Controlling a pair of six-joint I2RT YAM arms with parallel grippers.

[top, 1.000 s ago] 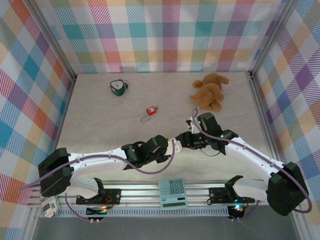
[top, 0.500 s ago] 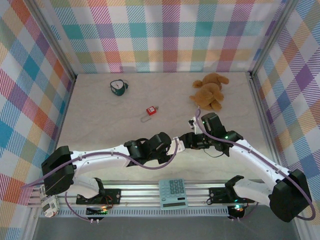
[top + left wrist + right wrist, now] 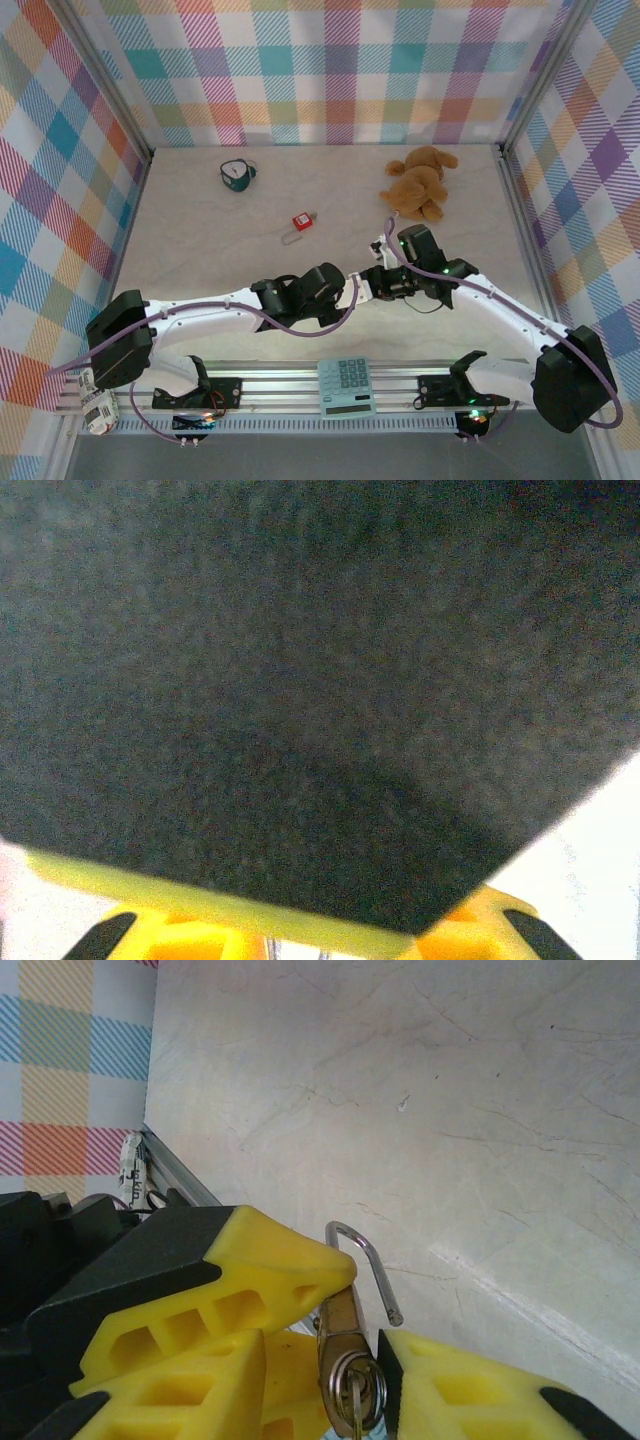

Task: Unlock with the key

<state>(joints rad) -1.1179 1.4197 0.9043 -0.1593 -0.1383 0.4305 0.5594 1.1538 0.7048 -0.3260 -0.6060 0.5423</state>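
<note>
Plaid walls surround a pale marbled table in the top view. On it are 1 teddy bear at upper right, 1 teal object at upper left and 1 red padlock near centre, with 1 calculator on the bottom rail. The left gripper and right gripper meet tip to tip at centre.

In the left wrist view, a blurred dark surface with a yellow edge looms over 2 yellow fingertips.

In the right wrist view, 1 brass padlock sits at bottom centre, its silver shackle sprung and 1 key in the keyway. It is clamped between the left gripper's 2 yellow fingers. A white label at left carries print too small to read.
</note>
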